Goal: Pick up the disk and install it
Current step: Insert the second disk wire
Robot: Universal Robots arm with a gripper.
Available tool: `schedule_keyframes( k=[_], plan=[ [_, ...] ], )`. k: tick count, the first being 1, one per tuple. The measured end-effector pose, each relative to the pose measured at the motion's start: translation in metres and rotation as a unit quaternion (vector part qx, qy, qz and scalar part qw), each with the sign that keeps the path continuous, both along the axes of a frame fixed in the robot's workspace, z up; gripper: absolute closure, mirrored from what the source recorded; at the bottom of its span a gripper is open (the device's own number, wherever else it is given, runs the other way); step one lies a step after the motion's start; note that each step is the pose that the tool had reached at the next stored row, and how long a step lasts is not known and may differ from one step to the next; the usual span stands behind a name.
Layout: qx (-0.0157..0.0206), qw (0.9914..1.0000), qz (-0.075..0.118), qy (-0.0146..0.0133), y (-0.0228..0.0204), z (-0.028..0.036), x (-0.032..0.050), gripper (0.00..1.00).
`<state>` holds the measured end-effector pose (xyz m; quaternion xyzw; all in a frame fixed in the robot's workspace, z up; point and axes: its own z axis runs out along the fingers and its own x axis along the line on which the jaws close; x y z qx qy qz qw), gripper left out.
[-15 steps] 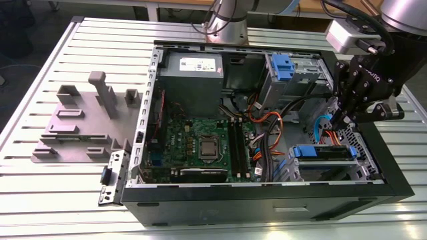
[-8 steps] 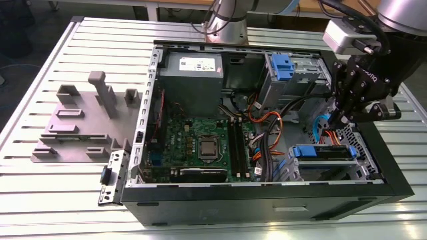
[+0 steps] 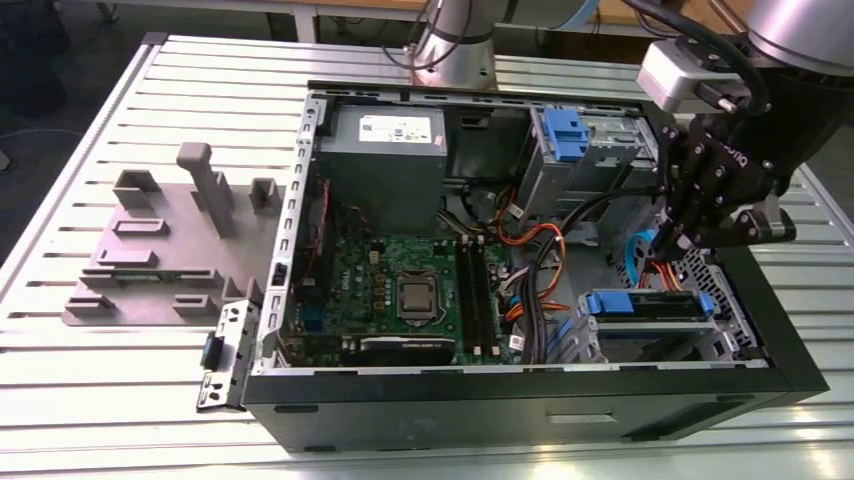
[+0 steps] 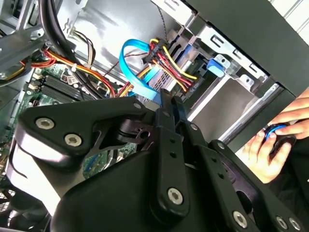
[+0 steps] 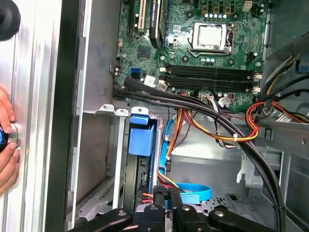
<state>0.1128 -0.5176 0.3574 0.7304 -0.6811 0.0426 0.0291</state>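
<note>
One gripper (image 3: 678,232) inside open computer case (image 3: 400,395), fingers (image 4: 166,113) closed on cabling, above installed disk (image 3: 650,305), blue cable (image 4: 136,67) beside.

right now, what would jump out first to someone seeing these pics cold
The open computer case on the slatted metal table, motherboard exposed, dominates the exterior view. The black gripper hangs inside the case at that view's right, its fingers closed on cabling, above a bay with a blue-framed disk. In both wrist views a person's hand rests just outside the case wall, and a bright blue cable loops amid red and yellow wires.
</note>
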Motion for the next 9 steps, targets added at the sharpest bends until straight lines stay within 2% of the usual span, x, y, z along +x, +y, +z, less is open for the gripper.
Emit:
schedule_keyframes(
  k=[2, 5, 6, 7, 9],
  plan=[
    [0.008, 0.99997, 0.0, 0.0, -0.0031, -0.0008, -0.0001, 0.84],
    [0.0256, 0.99967, 0.0, -0.0002, -0.0073, -0.0016, -0.0001, 0.84],
    [0.0296, 0.99956, 0.0, -0.0005, -0.0089, -0.002, -0.0002, 0.84],
    [0.0323, 0.99948, 0.0, -0.0009, -0.0105, -0.0027, -0.0004, 0.84],
    [0.0331, 0.99945, 0.0, -0.0031, -0.0125, -0.0043, -0.0022, 0.84]
  ],
)
